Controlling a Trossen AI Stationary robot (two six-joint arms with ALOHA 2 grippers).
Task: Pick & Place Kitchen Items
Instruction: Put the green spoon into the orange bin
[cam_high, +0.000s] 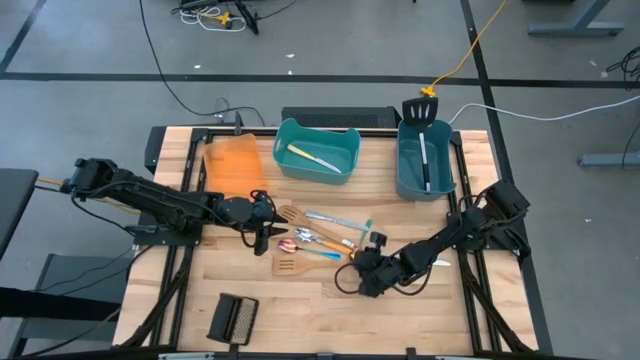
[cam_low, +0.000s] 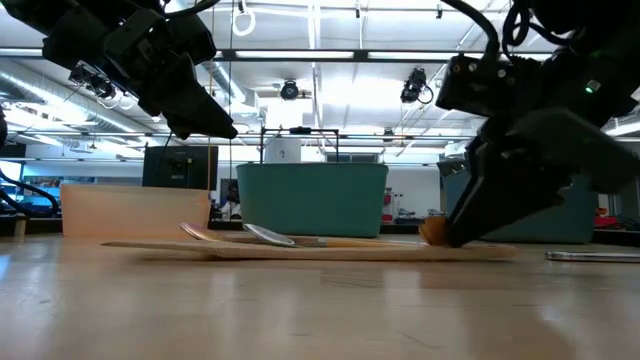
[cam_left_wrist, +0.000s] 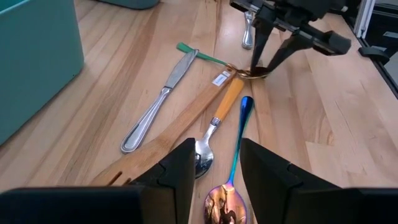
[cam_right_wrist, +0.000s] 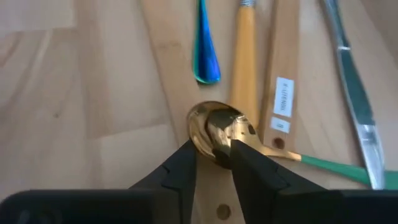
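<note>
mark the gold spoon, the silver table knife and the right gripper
Small gold spoon with green handle (cam_right_wrist: 214, 129), right wrist view, on its bowl.
Silver table knife (cam_left_wrist: 155, 107), left wrist view, mid-length.
Right gripper (cam_right_wrist: 212, 158), right wrist view, between its fingertips at the spoon's bowl.

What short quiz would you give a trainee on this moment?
1. True or false: the black spatula rests in the teal bin nearer the right arm, with its head sticking out over the rim.
2. The right tool has its fingers on either side of: A) a table knife, B) the gold spoon, C) a wooden spatula.
3. Fill in: the left tool hovers over the spoons with its fingers ____ and nothing held.

Key: 1 true; 2 B; 3 open.
</note>
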